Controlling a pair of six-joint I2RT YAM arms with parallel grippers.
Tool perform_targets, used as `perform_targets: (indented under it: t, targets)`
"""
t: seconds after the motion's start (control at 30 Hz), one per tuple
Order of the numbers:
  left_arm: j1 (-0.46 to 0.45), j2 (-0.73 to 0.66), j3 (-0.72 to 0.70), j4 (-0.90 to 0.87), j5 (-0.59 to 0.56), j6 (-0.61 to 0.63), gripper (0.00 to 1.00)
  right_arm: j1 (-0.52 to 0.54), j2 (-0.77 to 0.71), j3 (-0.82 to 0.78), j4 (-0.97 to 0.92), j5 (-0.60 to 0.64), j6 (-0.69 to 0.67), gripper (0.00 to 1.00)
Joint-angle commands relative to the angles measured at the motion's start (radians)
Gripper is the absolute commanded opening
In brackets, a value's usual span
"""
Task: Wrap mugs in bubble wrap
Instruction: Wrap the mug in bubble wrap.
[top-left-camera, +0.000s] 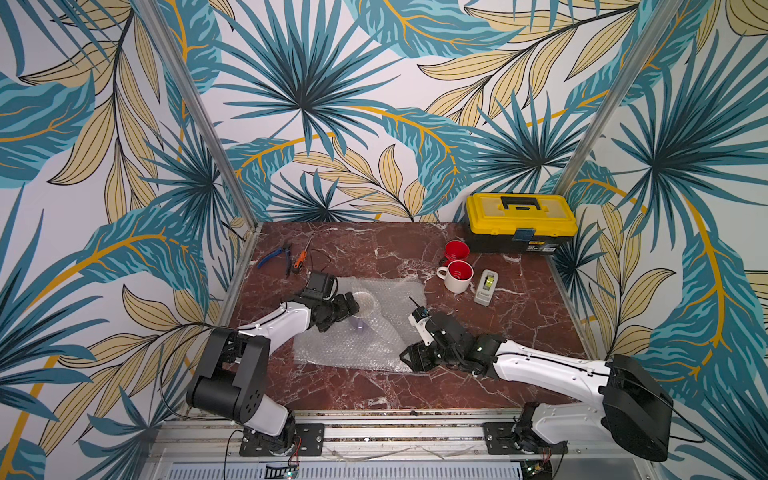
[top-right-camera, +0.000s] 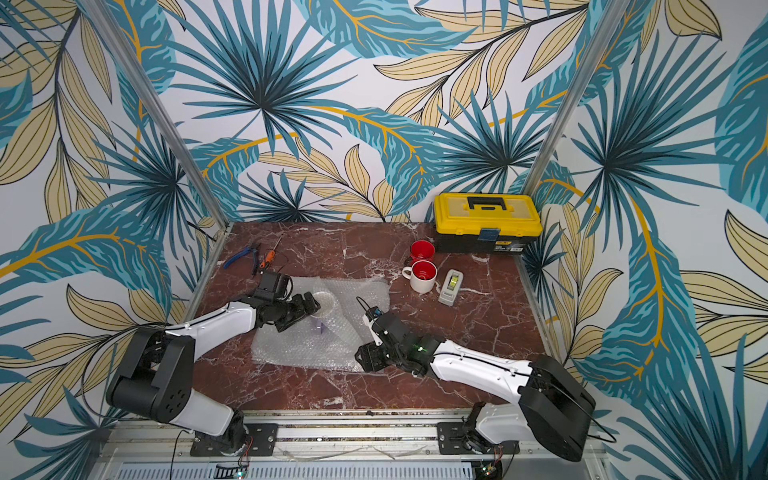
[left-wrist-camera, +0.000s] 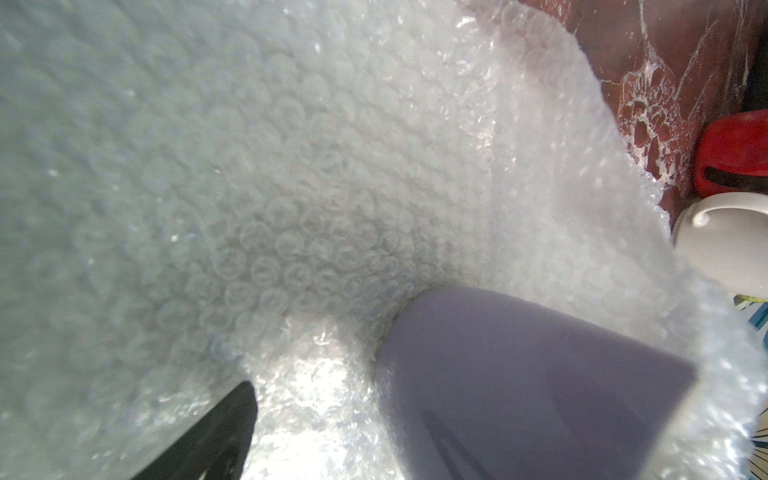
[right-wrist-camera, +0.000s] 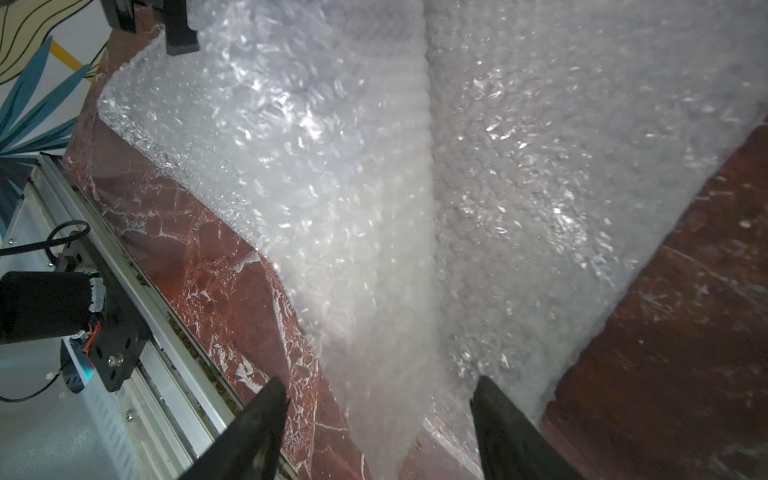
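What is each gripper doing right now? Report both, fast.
Left gripper: open wide at the lavender mug, no grip on it showing.
Right gripper: open, a corner of the bubble wrap lying loose between its jaws.

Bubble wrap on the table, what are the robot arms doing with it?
They are packing mugs. A lavender mug sits on the bubble wrap, and the left end effector is open right beside it. The right end effector is open at the sheet's near corner, which lies between its jaws. Nothing is wrapped yet. A red mug and a white mug wait farther back.
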Motion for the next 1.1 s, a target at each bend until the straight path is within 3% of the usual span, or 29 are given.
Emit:
perform_targets:
  t: [0.0, 0.43, 0.73, 1.07]
  targets:
    - [0.001, 0.012, 0.024, 0.020, -0.005, -0.009, 0.96, 0.019, 0.055, -0.021, 0.053, 0.055, 0.049, 0.64]
    - [0.001, 0.020, 0.021, 0.020, -0.001, -0.010, 0.96, 0.034, 0.043, 0.032, 0.016, 0.131, 0.053, 0.13]
    - [0.001, 0.029, 0.013, 0.020, 0.000, -0.008, 0.97, 0.036, 0.027, 0.146, -0.049, 0.161, 0.012, 0.08]
    - [0.002, 0.029, 0.001, 0.020, -0.001, -0.007, 0.96, 0.038, 0.175, 0.372, -0.053, 0.159, -0.063, 0.08]
